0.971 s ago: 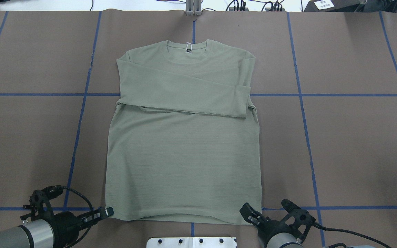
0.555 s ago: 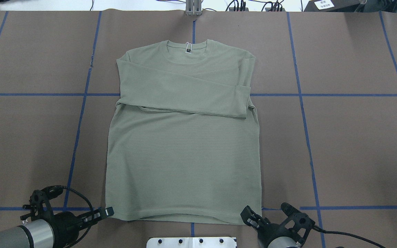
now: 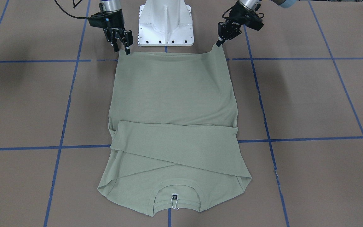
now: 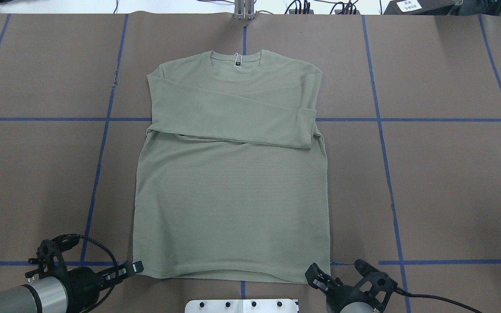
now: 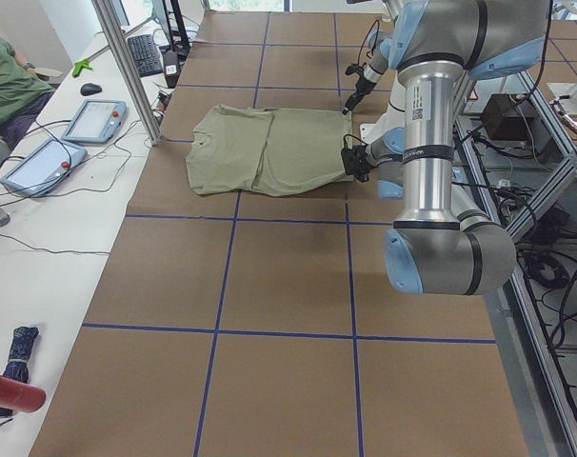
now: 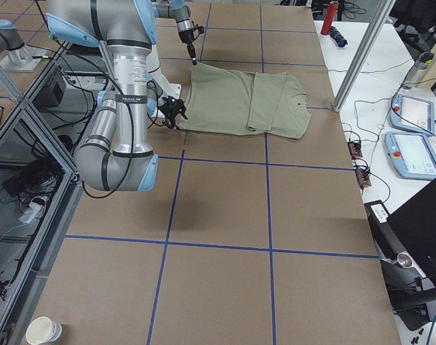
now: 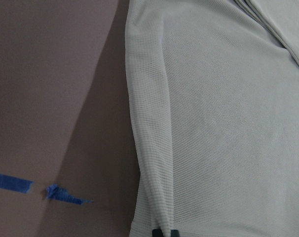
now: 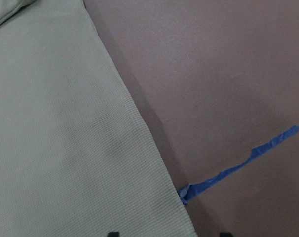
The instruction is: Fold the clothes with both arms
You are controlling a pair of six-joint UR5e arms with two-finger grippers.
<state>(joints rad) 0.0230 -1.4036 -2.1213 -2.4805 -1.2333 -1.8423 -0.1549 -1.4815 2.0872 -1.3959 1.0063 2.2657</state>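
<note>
One table (image 4: 450,174), covered in brown sheeting and divided by blue tape lines (image 4: 450,119), carries the work. Two arms reach over its near edge: the left arm (image 5: 431,143) and the right arm (image 6: 128,79), each bent down towards the fabric. The shirt (image 4: 233,208) lies flat at the centre of the table, front side up, collar towards the far edge and hem (image 4: 233,274) towards the robot. Both sleeves are folded across the chest; the upper sleeve (image 4: 233,117) runs at a slant from the shoulder on the robot's left to a cuff at the opposite side seam. The white base pedestal (image 3: 165,22) stands just behind the hem, between the two arms.

The left gripper (image 3: 219,43) sits at the hem corner on the robot's left. Its fingers are pressed together on the fabric, and the corner is drawn up to a small peak at the tips. The right gripper (image 3: 121,50) sits at the other hem corner, fingers spread apart, with the corner lying between them and not clamped.

The black neck tag (image 4: 237,64) with its white loop (image 4: 238,57) lies inside the collar.
</note>
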